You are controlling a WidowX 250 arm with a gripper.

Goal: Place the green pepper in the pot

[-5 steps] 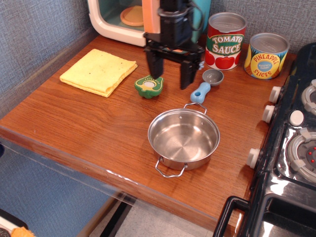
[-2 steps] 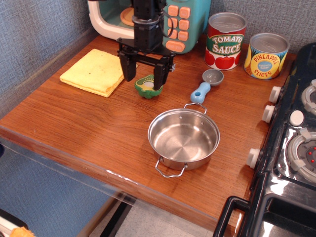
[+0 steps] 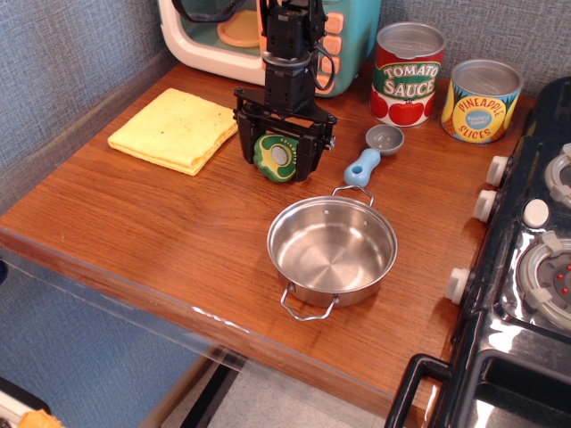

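**Kid:** Where is your pincer?

**Me:** My pincer (image 3: 280, 156) hangs down over the wooden table (image 3: 134, 223), near the back. My two black fingers (image 3: 245, 138) stand one on each side of the green pepper (image 3: 277, 158).

**Kid:** Are you holding it?

**Me:** My fingers are close in on both sides of it, and the pepper is tipped up so its yellow-rimmed flat face looks out at you. It is not pinched between them yet. I cannot tell if it is off the table or just touching it.

**Kid:** Where is the pot?

**Me:** The pot (image 3: 332, 251) sits in front of me and a bit to one side, nearer the table's front edge. It is shiny and round, with two thin wire handles. The pepper is not in it. They are apart, with bare wood between them.

**Kid:** What else is there?

**Me:** A yellow cloth (image 3: 178, 128) lies flat by the wall, just beside my pincer. A blue-handled scoop (image 3: 370, 153) lies on the other side of me, between the pepper and the cans. Its grey cup points to the back and its handle points at the pot. The tomato sauce can (image 3: 407, 73) and the pineapple can (image 3: 483, 100) stand upright side by side at the back. A toy microwave (image 3: 214, 36) is behind my arm. A black stove (image 3: 535, 267) with white knobs is at the table's far end.
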